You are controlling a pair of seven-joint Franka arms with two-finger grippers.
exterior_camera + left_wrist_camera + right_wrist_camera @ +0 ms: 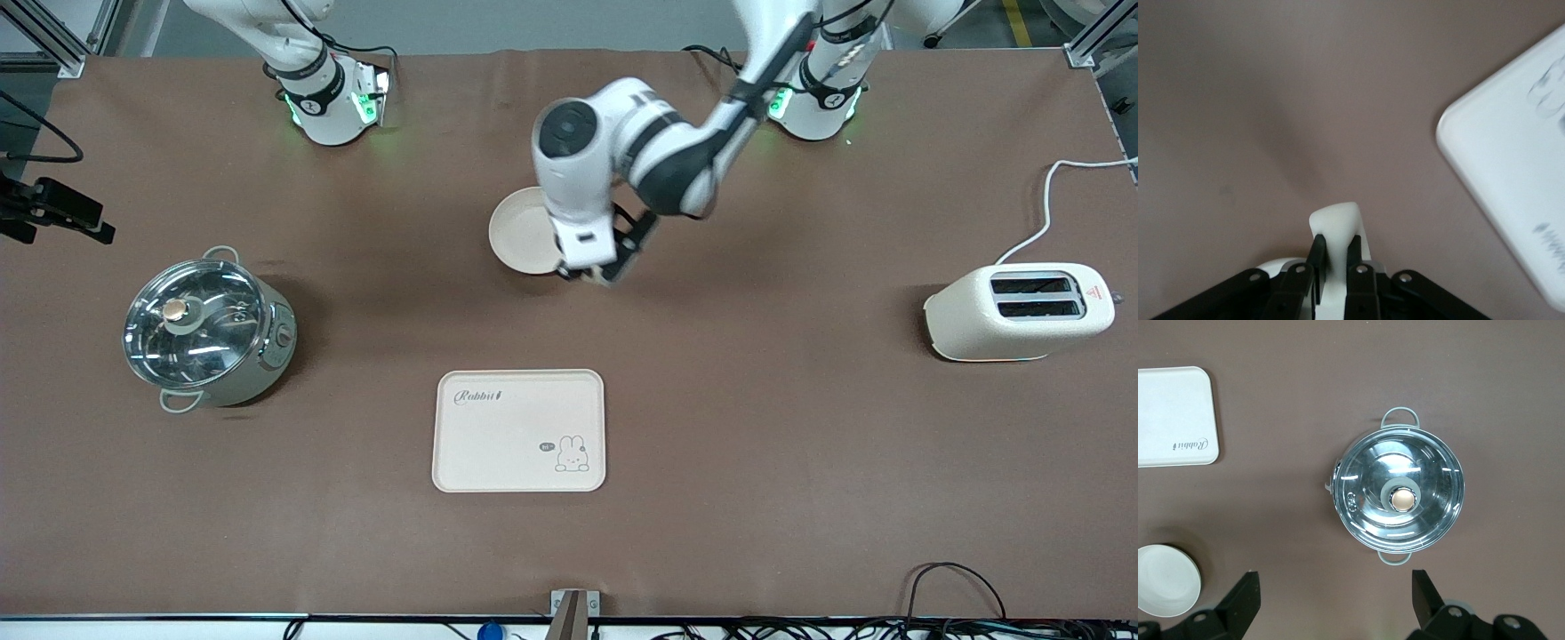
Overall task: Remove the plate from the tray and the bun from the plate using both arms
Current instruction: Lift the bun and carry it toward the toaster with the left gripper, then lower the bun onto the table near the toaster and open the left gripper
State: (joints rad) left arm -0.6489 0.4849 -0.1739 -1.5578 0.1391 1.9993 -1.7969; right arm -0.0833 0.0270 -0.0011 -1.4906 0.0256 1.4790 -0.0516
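The round cream plate (523,233) is in the middle of the table, farther from the front camera than the rabbit tray. My left gripper (587,272) is shut on the bun; in the left wrist view its fingers (1335,243) pinch it. I cannot tell whether the plate rests on the table or hangs just above it. The plate also shows in the right wrist view (1165,580). My right gripper (1335,587) is open and empty, high over the table beside the pot (1399,495). The bun is in my left gripper.
A lidded steel pot (209,329) stands toward the right arm's end. The rectangular rabbit tray (518,431) lies nearer the front camera, mid-table, and shows in the left wrist view (1511,200). A cream toaster (1018,311) stands toward the left arm's end.
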